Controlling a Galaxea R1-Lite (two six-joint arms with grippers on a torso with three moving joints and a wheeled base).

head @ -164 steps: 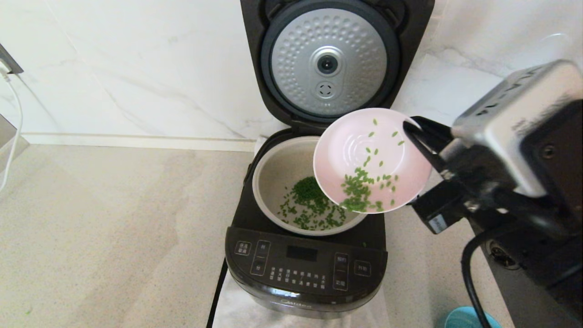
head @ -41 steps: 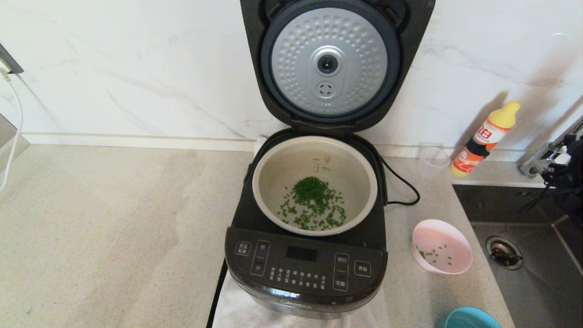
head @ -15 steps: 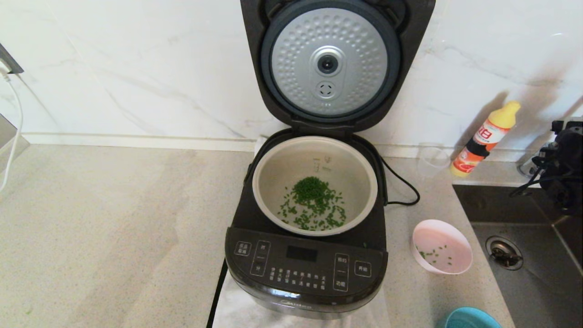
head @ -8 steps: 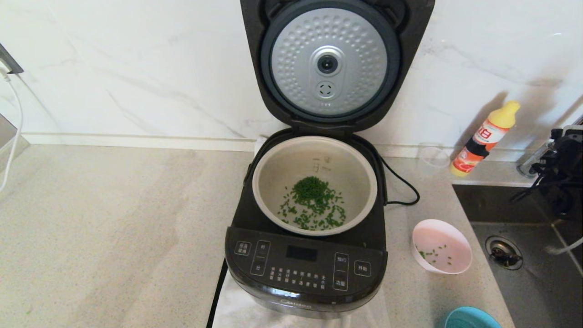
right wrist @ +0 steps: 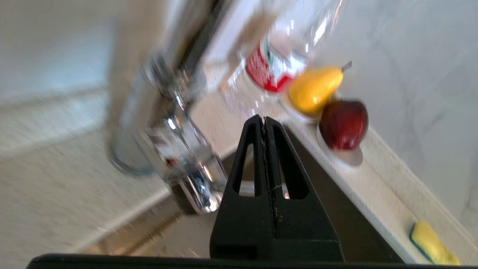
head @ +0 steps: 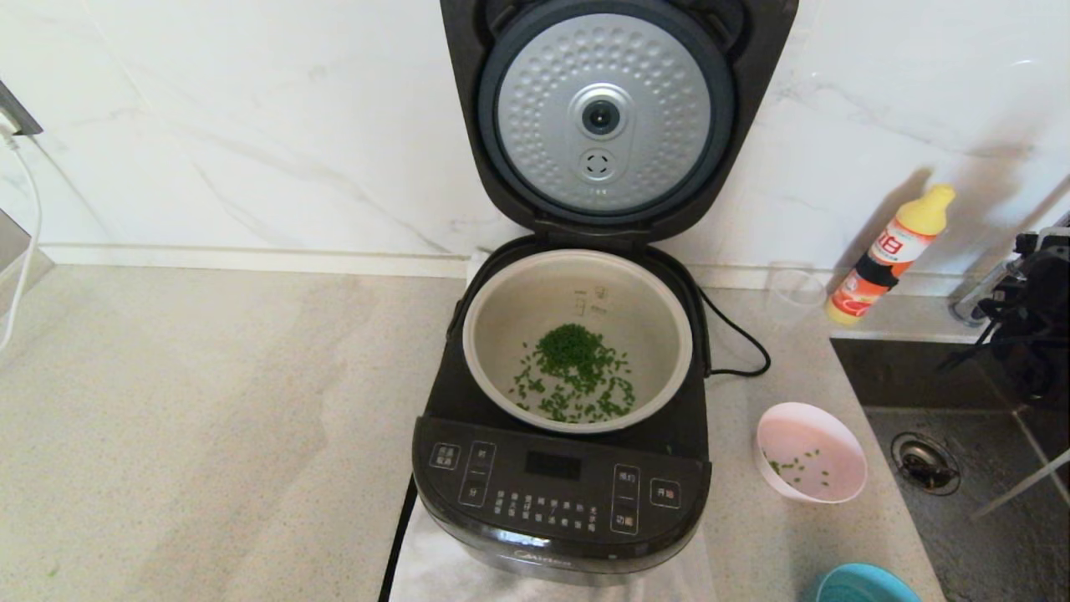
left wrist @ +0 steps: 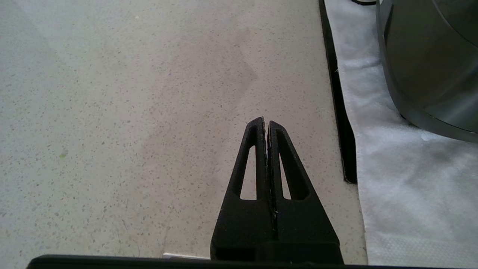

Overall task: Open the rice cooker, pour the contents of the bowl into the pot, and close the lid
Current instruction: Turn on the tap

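Note:
The black rice cooker [head: 560,502] stands in the middle of the counter with its lid [head: 602,117] swung up, dimpled silver plate facing me. Green bits lie heaped in the pale pot [head: 577,293]. The pink bowl [head: 809,451] sits on the counter to the cooker's right, holding only a few green bits. My right gripper [right wrist: 264,118] is shut and empty, up by the faucet over the sink; its arm [head: 1036,334] shows at the far right edge. My left gripper [left wrist: 265,121] is shut and empty, low over the bare counter left of the cooker's base [left wrist: 429,63].
A sink [head: 961,502] with a drain lies to the right, its chrome faucet [right wrist: 168,149] close to my right gripper. An orange-and-yellow bottle [head: 890,251] and a clear cup [head: 794,288] stand by the wall. A teal bowl [head: 865,585] sits at the front edge. Toy fruit [right wrist: 328,101] rests on the sink ledge.
The bowl, earlier tipped over the pot in my right gripper, now rests on the counter. In the last second the right arm shifted slightly at the far right edge.

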